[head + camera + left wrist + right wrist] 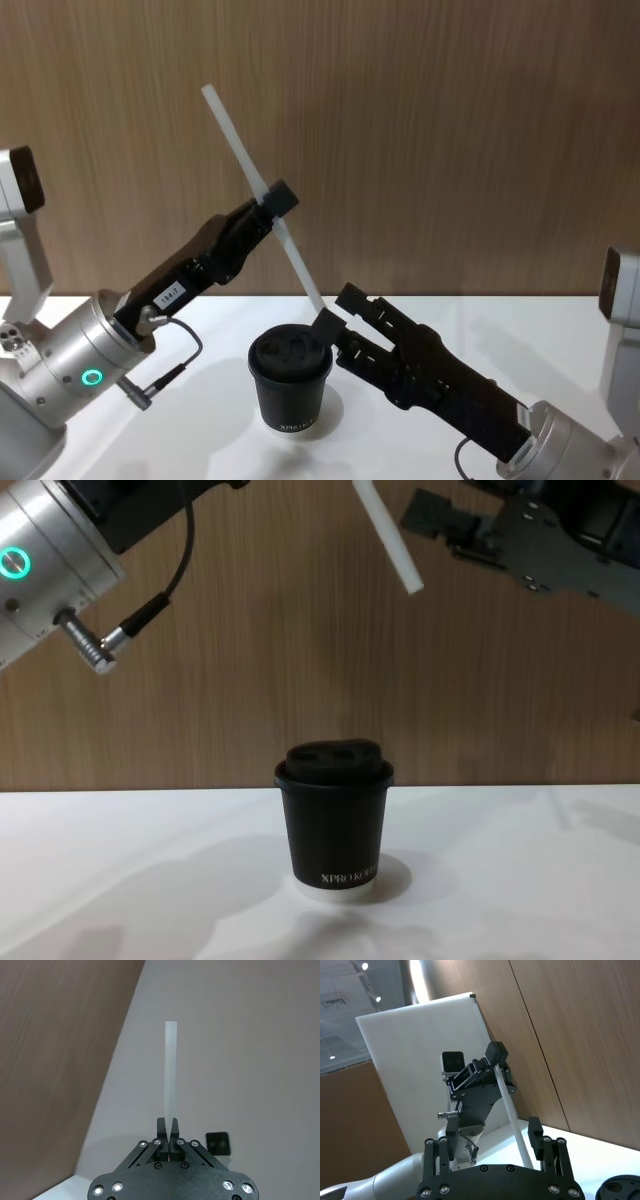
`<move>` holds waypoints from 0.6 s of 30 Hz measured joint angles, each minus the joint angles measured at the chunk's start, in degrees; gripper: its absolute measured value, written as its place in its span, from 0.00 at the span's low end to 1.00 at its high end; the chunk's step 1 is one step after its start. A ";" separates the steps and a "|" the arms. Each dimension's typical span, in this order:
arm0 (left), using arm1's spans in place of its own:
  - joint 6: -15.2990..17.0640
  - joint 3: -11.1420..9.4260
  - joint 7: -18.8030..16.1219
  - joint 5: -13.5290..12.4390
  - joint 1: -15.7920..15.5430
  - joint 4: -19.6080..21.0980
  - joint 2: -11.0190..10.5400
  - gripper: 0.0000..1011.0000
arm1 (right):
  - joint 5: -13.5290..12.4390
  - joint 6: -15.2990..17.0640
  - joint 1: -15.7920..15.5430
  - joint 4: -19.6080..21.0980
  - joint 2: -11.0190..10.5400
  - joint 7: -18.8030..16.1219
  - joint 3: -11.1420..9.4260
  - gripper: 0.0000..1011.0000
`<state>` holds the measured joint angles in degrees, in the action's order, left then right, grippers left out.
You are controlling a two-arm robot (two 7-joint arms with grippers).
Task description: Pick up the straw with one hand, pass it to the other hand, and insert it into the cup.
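Against wood-grain panelling (450, 120), the left claw (270, 205) pinches the thin white straw (231, 135); the right claw (338, 312) gapes.

The straw (240, 150), thin and white, slants in the air with its upper end leaning left. The left gripper (272, 205) clamps it near the middle. Its lower end hangs above the cup (290, 390), a little to the right, just left of the spread fingers of the right gripper (337, 311). The black cup stands upright, its domed lid on.
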<state>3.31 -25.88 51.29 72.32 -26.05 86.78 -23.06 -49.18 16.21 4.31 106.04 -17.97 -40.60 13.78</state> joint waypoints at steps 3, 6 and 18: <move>-1.11 -0.25 -1.36 -2.02 -0.11 0.73 -0.90 0.01 | 0.00 0.00 0.00 0.00 0.00 0.00 0.00 0.90; -2.19 -0.58 -2.79 -4.26 -0.23 1.42 -1.80 0.00 | 0.00 0.00 0.00 0.00 0.00 0.00 0.00 0.98; -5.34 -2.39 -9.94 -14.70 -1.00 3.82 -4.58 0.00 | 0.00 0.00 0.00 0.00 0.00 0.00 0.00 0.99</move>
<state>-2.03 -28.27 41.35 57.62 -27.05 90.61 -27.64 -49.18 16.20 4.31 106.04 -17.97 -40.59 13.78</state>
